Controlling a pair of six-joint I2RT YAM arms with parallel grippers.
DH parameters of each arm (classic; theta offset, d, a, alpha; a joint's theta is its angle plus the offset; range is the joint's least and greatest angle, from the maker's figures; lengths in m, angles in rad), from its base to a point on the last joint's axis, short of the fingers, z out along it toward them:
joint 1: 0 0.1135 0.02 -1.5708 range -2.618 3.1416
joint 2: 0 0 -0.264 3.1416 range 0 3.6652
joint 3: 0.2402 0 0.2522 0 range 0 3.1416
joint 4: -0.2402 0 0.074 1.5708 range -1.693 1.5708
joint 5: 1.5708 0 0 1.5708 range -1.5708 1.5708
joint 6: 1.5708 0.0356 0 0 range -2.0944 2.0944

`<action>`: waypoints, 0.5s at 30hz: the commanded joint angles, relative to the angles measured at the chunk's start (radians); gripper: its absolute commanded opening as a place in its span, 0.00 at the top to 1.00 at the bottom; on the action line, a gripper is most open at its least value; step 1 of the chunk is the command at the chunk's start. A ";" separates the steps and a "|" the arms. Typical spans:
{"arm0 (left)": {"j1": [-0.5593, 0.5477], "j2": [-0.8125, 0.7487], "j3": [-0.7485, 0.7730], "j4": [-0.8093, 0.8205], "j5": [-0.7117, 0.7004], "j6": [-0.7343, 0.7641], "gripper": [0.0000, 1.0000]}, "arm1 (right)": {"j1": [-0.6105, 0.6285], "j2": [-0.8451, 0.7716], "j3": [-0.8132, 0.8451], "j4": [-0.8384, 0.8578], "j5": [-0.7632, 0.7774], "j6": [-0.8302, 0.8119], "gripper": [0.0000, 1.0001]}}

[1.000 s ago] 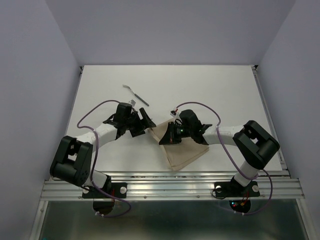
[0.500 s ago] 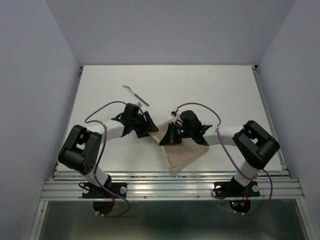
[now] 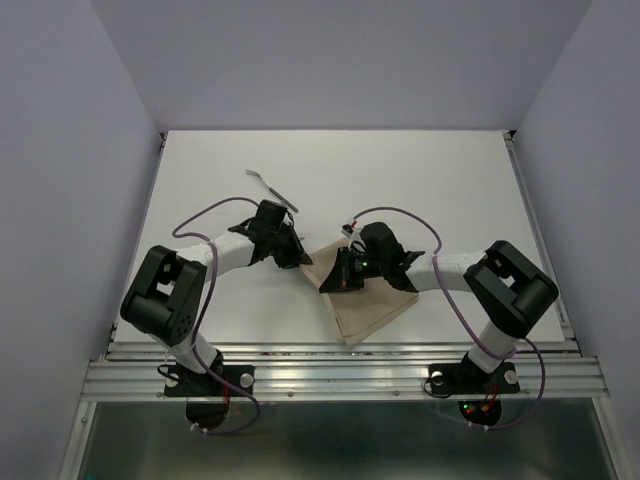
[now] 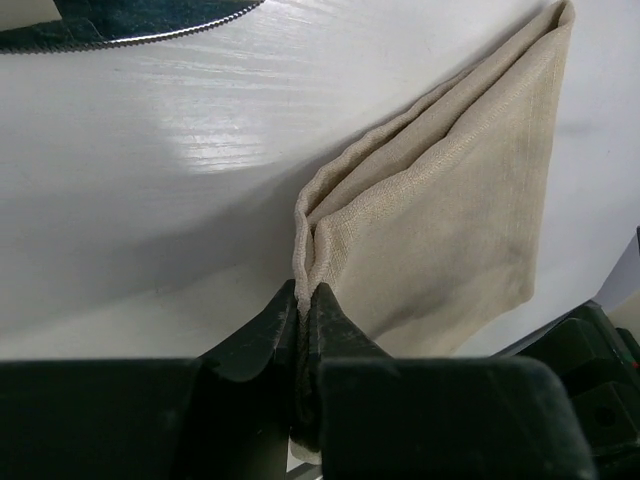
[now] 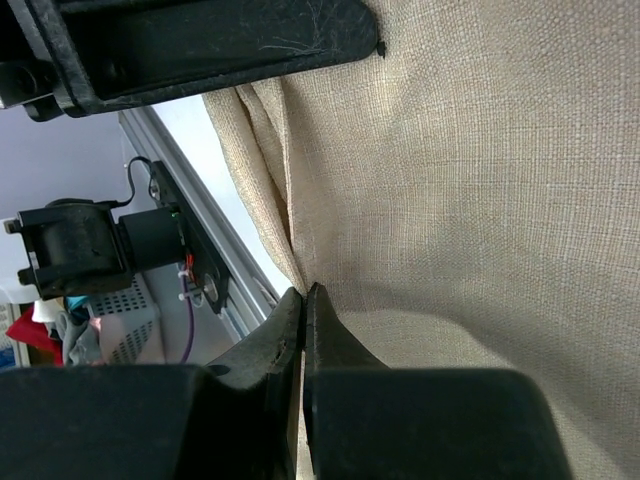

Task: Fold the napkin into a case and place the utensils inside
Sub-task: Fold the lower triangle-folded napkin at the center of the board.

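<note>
My left gripper (image 4: 305,297) and right gripper (image 5: 303,296) both have jaws pinching the napkin (image 4: 440,230); I'd let go with the right and keep hold with the left, keeping layers aligned.

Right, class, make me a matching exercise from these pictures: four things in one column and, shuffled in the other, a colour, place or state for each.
1 napkin
2 utensil
3 left pincer
4 cable

A purple
B shut on the napkin's corner
C beige
D lying alone on the table, beyond the arms

Pairs: 1-C, 2-D, 3-B, 4-A
</note>
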 commanded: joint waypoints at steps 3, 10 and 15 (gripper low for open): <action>-0.007 0.023 0.117 -0.236 -0.121 0.023 1.00 | 0.001 -0.005 0.005 -0.060 0.023 -0.063 0.99; -0.032 0.064 0.210 -0.422 -0.218 -0.014 1.00 | 0.001 0.033 0.037 -0.114 0.027 -0.049 0.98; -0.047 0.093 0.262 -0.495 -0.226 -0.043 1.00 | 0.001 0.034 0.051 -0.137 0.064 -0.062 0.83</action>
